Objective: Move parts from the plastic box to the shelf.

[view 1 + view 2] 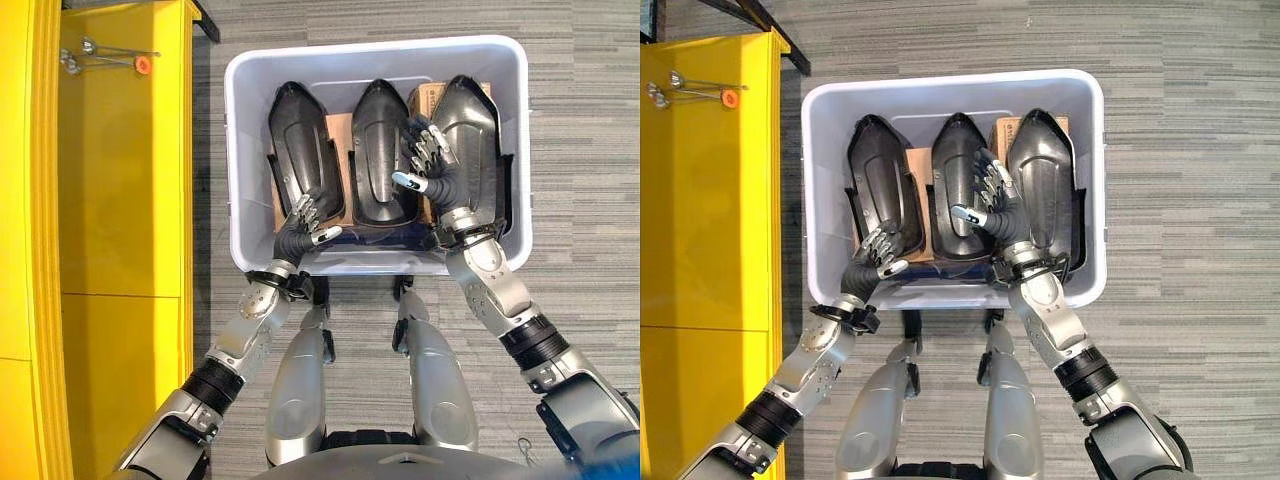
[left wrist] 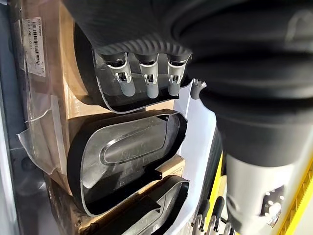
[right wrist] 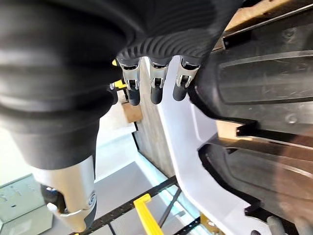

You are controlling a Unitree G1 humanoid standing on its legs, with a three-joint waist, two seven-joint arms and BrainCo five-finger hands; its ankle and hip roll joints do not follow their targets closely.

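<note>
Black parts [image 1: 382,150] crowd the plastic box [image 1: 240,150] wall to wall.

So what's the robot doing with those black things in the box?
The robot is reaching into the plastic box, where three black parts stand side by side. Its left hand is at the near end of the left part, fingers relaxed. Its right hand sits between the middle part and the right part, fingers spread open against the right part. Nothing is lifted yet. The yellow shelf stands on its left.
</note>
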